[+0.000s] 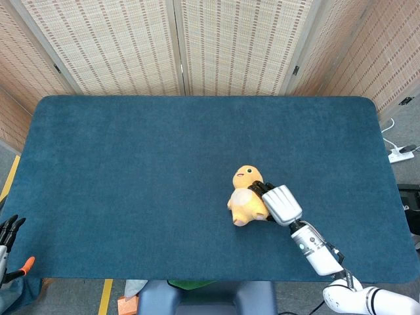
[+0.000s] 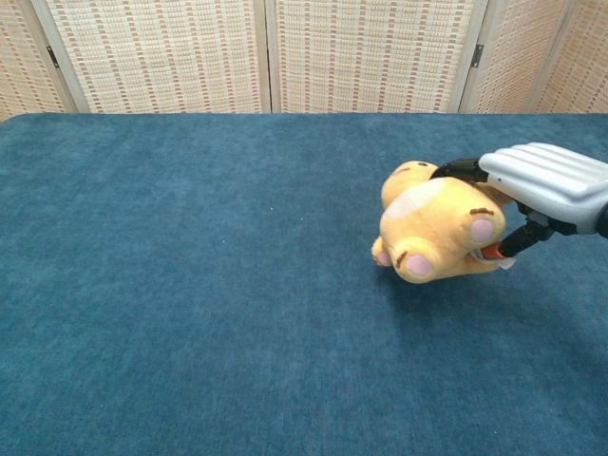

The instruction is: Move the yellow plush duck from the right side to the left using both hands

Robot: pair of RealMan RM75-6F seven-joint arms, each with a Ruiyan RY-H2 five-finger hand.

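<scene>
Left robot hand (image 1: 6, 234): at the lower left corner of the head view, off the near edge of the tabletop (image 1: 131, 170); dark fingers, an orange thumb tip and part of the white palm show, and it is open and empty. It does not show in the chest view.

Tabletop: covered in dark blue cloth, backed by woven folding screens (image 1: 210, 46).

Yellow plush duck (image 1: 246, 198): right of centre on the tabletop, tipped on its side, pink foot pads toward the chest camera.

Right robot hand (image 1: 279, 202): reaching in from the lower right, white back uppermost, dark fingers (image 2: 458, 170) wrapped over the duck's far side; it appears to be grasping the duck.
</scene>
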